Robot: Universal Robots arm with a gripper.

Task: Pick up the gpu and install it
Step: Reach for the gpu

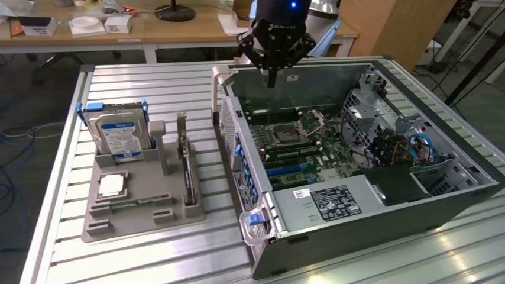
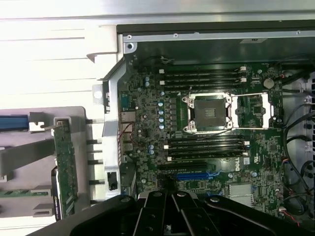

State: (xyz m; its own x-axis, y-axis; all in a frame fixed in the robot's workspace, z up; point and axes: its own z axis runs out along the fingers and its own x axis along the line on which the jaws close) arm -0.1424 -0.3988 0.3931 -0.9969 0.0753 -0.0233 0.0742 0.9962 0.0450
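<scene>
Nearest us, well apart from the pincer [image 1: 271, 81], one grey moulded holder [image 1: 142, 222] on the ribbed metal desk [image 1: 158, 89] carries the gpu [image 1: 186, 163], a thin flat card upright on edge. Beyond, the pincer hangs closed and empty above one open boxy metal case [image 1: 379, 228].

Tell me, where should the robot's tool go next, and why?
Probably sideways toward the exterior view's left, to hover over the gpu. The tool hangs shut and empty above the open computer case, while the gpu stands on edge in the gray holder beside the case, untouched. It likely needs to open on the way.
</scene>
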